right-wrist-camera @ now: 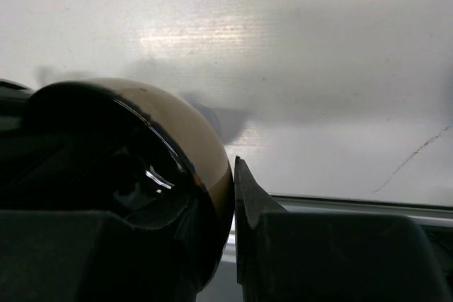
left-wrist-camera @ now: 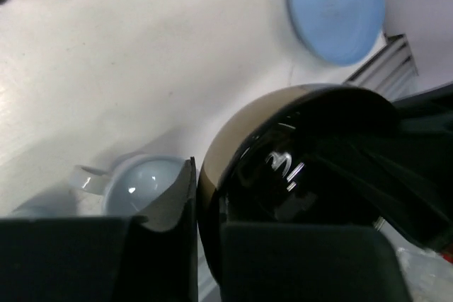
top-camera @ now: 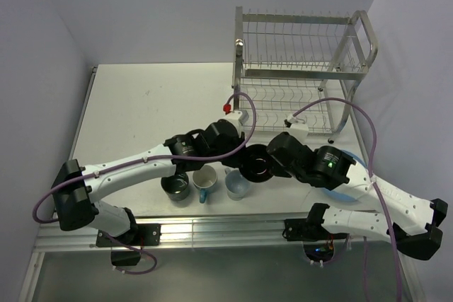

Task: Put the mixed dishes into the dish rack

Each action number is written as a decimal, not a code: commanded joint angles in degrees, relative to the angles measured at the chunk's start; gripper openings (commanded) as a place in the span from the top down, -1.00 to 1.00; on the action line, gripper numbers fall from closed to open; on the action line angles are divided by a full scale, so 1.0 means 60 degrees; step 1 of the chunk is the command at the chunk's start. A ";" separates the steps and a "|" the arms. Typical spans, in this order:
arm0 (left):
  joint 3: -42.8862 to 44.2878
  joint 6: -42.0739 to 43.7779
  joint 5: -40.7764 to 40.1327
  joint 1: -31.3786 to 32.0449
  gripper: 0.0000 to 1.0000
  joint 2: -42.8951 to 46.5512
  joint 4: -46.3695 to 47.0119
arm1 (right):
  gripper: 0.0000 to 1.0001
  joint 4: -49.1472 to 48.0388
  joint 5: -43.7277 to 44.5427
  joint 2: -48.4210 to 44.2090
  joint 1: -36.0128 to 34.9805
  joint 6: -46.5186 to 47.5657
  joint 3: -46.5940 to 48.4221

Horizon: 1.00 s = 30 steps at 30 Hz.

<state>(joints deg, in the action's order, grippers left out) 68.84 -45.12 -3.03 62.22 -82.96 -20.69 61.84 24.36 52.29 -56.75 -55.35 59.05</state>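
The small bowl (top-camera: 255, 163), black inside and tan outside, hangs between both arms above the near middle of the table. My left gripper (top-camera: 239, 156) is shut on its left rim, one finger inside and one outside (left-wrist-camera: 173, 206). My right gripper (top-camera: 273, 163) is shut on the opposite rim, with its outer finger (right-wrist-camera: 248, 196) against the tan wall (right-wrist-camera: 205, 146). The dark mug (top-camera: 175, 187), white mug and light blue mug (top-camera: 205, 180) stand in a row near the front edge. The light blue plate (top-camera: 348, 192) lies partly under the right arm. The steel dish rack (top-camera: 304, 68) stands at the back right.
The plate also shows in the left wrist view (left-wrist-camera: 336, 8), and the light blue mug (left-wrist-camera: 138, 185) sits just below the bowl (left-wrist-camera: 304, 175). A red-tipped cable fitting (top-camera: 227, 109) sits on my left arm near the rack's front left corner. The table's front rail (top-camera: 212, 231) runs under the arms.
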 commanded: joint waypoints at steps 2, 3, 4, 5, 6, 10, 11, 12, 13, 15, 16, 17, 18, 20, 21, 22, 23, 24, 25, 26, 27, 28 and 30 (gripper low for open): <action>-0.0105 0.0167 0.0283 -0.0071 1.00 0.0261 0.0605 | 1.00 -0.0449 0.0379 -0.0408 -0.0312 -0.0223 0.0662; -0.0265 0.0211 0.0372 -0.0071 1.00 0.0421 0.0867 | 0.99 -0.0478 0.0335 -0.0468 -0.0312 -0.0165 0.0633; -0.0354 0.0356 0.0431 -0.0071 1.00 0.0539 0.1029 | 0.94 -0.0594 0.0262 -0.0555 -0.0312 -0.0005 0.0575; -0.0442 0.0387 0.0504 -0.0100 1.00 0.0627 0.1132 | 0.88 -0.0668 0.0087 -0.0701 -0.0312 0.0069 0.0545; -0.0617 0.0430 0.0621 -0.0130 1.00 0.0860 0.1351 | 0.68 -0.0727 -0.0030 -0.0775 -0.0312 0.0302 0.0516; -0.1481 0.0416 0.1469 -0.0611 1.00 0.1666 0.2505 | -0.03 -0.1005 -0.0675 -0.1244 -0.0312 0.0685 0.0398; -0.1845 0.0402 0.1674 -0.0715 1.00 0.1987 0.2742 | -0.13 -0.1093 -0.0966 -0.1477 -0.0326 0.0729 0.0340; -0.2009 0.0358 0.2024 -0.0832 1.00 0.2135 0.2933 | -0.26 -0.1181 -0.1129 -0.1639 -0.0312 0.0816 0.0151; -0.2155 0.0343 0.2245 -0.1051 1.00 0.2253 0.3283 | -0.45 -0.1544 -0.1333 -0.1843 -0.0312 0.0890 0.0019; -0.2536 0.0241 0.2845 -0.1272 1.00 0.2561 0.3693 | -0.78 -0.2058 -0.1918 -0.2561 -0.0312 0.1037 -0.0550; -0.2654 0.0197 0.3037 -0.1360 1.00 0.2649 0.3856 | -0.80 -0.2481 -0.2081 -0.2839 -0.0312 0.1080 -0.0757; -0.2916 0.0138 0.3256 -0.1535 1.00 0.2795 0.4264 | -0.81 -0.2732 -0.2242 -0.3320 -0.0326 0.1124 -0.0948; -0.3049 -0.0036 0.3432 -0.1623 1.00 0.2869 0.4500 | -0.93 -0.2966 -0.2693 -0.3528 -0.0312 0.1212 -0.1341; -0.3385 -0.0286 0.3974 -0.1858 1.00 0.3015 0.5186 | -0.94 -0.3699 -0.3048 -0.3894 -0.0312 0.1257 -0.1666; -0.3474 -0.0577 0.4092 -0.1917 1.00 0.3045 0.5409 | -0.95 -0.3831 -0.3136 -0.3896 -0.0312 0.1286 -0.1812; -0.3548 -0.0710 0.4195 -0.1975 1.00 0.3060 0.5585 | -0.95 -0.3949 -0.3050 -0.3780 -0.0326 0.1286 -0.1814; -0.3635 -0.0842 0.4225 -0.1976 1.00 0.3045 0.5732 | -0.96 -0.4008 -0.2962 -0.3692 -0.0327 0.1286 -0.1828; -0.3694 -0.1163 0.4240 -0.1990 1.00 0.3031 0.6023 | -0.96 -0.4096 -0.2932 -0.3590 -0.0341 0.1388 -0.1828; -0.3825 -0.1398 0.4254 -0.1990 1.00 0.3001 0.6215 | -0.96 -0.4328 -0.2859 -0.3385 -0.0370 0.1432 -0.1828; -0.3914 -0.1879 0.4240 -0.1990 1.00 0.2987 0.6579 | -0.96 -0.4461 -0.2772 -0.3296 -0.0414 0.1519 -0.1814; -0.4001 -0.2116 0.4240 -0.1990 1.00 0.2972 0.6771 | -0.96 -0.4738 -0.2684 -0.3223 -0.0487 0.1549 -0.1799; -0.4089 -0.2365 0.4254 -0.2005 1.00 0.2957 0.6991 | -0.96 -0.4886 -0.2451 -0.3121 -0.0560 0.1622 -0.1785; -0.4411 -0.3156 0.4313 -0.2005 0.99 0.2899 0.7764 | -0.96 -0.5135 -0.2230 -0.3047 -0.0765 0.1740 -0.1799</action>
<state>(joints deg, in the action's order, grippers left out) 43.07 -54.72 19.18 49.87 -66.78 10.76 38.72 8.12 32.82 -59.94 -46.98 48.31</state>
